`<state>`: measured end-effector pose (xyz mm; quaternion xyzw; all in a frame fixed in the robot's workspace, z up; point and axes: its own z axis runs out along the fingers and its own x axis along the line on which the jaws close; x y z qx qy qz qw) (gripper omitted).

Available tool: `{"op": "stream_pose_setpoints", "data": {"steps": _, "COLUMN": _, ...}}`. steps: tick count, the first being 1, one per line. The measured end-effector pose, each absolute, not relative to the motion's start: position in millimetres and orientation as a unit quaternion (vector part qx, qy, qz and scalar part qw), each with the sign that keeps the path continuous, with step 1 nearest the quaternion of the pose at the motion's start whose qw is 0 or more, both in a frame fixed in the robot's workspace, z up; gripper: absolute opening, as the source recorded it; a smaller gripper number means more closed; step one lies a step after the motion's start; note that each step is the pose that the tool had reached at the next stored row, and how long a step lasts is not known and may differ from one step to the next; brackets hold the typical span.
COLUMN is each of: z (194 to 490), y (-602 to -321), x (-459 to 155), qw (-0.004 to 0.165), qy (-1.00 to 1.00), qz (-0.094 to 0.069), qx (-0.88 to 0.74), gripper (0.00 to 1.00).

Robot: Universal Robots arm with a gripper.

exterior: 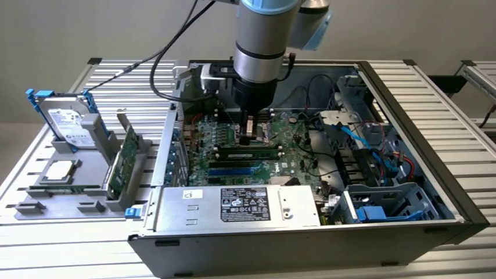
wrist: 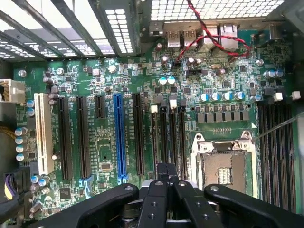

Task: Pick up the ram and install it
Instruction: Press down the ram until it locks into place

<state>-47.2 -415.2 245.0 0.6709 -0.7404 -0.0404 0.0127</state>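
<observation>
The power supply point(exterior: 240, 204) sits at the near edge of the open computer case point(exterior: 434, 192). Just beyond, the ram point(exterior: 248, 154) lies seated in a memory slot on the motherboard point(exterior: 209, 131). Right behind it, the end effector point(exterior: 250, 138) hovers low over the board, fingers together, holding nothing. A hard drive point(exterior: 66, 122) stands on the desk point(exterior: 132, 81) at far left.

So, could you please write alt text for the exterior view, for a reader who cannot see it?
A robot arm reaches down into an open computer case, its shut gripper just above the motherboard, near a ram stick lying in its slot. A hard drive stands in a holder at the exterior view's left.
</observation>
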Motion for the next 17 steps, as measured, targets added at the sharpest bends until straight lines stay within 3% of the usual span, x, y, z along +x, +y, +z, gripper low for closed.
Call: {"op": "stream_pose_setpoints", "data": {"steps": 17, "z": 241.5, "y": -415.2, "x": -47.2, "qw": 0.006, "qy": -0.828, "qz": -0.043, "qx": 0.559, "gripper": 0.11}}
